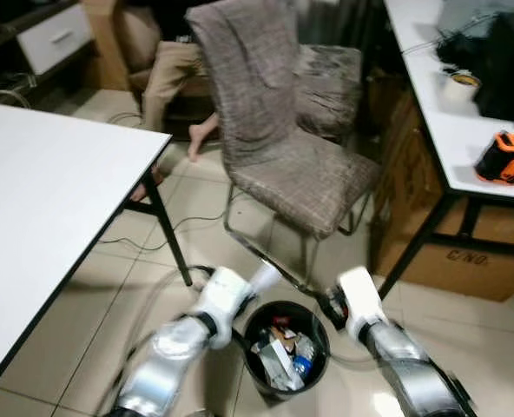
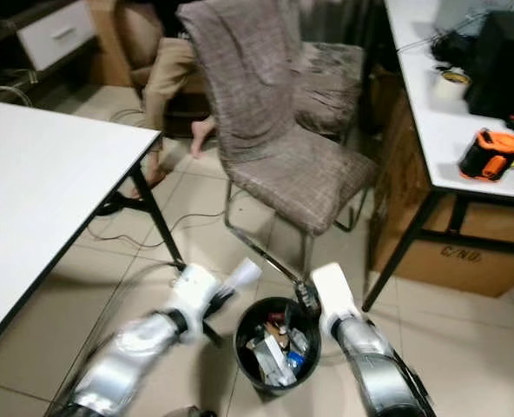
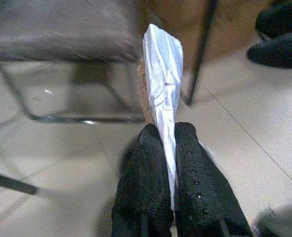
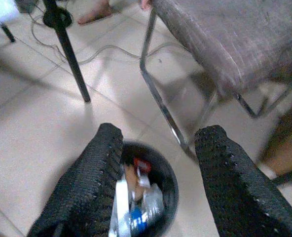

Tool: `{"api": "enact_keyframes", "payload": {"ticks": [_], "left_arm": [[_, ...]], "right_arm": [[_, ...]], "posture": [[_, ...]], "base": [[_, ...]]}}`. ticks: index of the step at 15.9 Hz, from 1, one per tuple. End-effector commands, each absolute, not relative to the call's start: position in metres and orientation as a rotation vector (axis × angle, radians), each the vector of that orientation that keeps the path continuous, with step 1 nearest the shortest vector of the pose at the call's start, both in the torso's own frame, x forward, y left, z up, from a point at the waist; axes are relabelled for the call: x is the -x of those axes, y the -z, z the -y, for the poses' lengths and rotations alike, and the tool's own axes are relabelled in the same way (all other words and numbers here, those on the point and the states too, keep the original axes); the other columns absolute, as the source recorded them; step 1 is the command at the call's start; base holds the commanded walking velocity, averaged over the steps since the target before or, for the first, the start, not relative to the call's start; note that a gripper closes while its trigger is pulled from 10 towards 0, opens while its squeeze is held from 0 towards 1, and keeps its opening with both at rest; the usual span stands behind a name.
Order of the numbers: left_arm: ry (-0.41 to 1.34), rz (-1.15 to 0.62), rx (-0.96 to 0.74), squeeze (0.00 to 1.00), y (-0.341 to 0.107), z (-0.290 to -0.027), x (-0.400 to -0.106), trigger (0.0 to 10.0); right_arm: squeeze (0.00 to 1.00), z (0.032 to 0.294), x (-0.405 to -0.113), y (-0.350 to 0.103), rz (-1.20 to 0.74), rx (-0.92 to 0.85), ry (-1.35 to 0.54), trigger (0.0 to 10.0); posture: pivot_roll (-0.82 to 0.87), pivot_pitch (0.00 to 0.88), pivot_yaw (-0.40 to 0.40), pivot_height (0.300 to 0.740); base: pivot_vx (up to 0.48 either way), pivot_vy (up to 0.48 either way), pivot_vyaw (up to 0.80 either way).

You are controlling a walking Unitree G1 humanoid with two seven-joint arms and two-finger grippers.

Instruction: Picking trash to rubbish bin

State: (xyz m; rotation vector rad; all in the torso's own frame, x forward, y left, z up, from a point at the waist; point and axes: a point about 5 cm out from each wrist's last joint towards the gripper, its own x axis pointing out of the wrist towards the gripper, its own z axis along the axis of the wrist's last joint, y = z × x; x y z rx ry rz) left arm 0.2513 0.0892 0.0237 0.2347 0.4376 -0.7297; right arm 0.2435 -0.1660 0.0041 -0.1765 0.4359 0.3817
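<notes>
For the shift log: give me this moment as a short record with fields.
left gripper: shut on a white wrapper, held beside the bin's rim
right gripper: open, holding nothing, above the bin
bin: black, round, on the tiled floor, holding mixed trash
chair: grey fabric, metal legs, just behind the bin
white table: on the robot's left
person: seated behind the chair, bare feet on the floor
</notes>
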Motion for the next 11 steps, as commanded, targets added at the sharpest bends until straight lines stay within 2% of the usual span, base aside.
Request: {"api": "enact_keyframes", "payload": {"ticks": [1,5,9,10,11], "left_arm": [[0.775,-0.475,-0.280,0.00,-0.013,-0.085,-0.249,10.0],[0.786,-0.475,-0.213,0.00,-0.009,-0.058,-0.271,10.0],[0.755,-0.419,-0.118,0.00,-0.022,-0.047,-0.288,10.0],[0.741,-0.400,-0.108,0.32,-0.025,-0.046,-0.293,10.0],[0.722,-0.380,-0.113,1.00,-0.029,-0.045,-0.298,10.0]], "right_arm": [[0.00,0.169,-0.241,-0.014,-0.406,0.190,-0.397,10.0],[0.00,0.184,-0.188,-0.056,-0.355,0.172,-0.410,10.0],[0.00,0.182,-0.166,-0.073,-0.372,0.173,-0.426,10.0],[0.00,0.179,-0.164,-0.075,-0.381,0.169,-0.433,10.0],[0.00,0.175,-0.163,-0.077,-0.395,0.164,-0.438,10.0]], "posture": [[-0.14,0.083,0.048,0.740],[-0.22,0.109,0.078,0.740],[-0.23,0.113,0.072,0.740],[-0.23,0.113,0.070,0.740],[-0.23,0.113,0.068,0.740]], "base": [[0.000,0.000,0.00],[0.000,0.000,0.00],[0.000,0.000,0.00],[0.000,0.000,0.00],[0.000,0.000,0.00]]}}
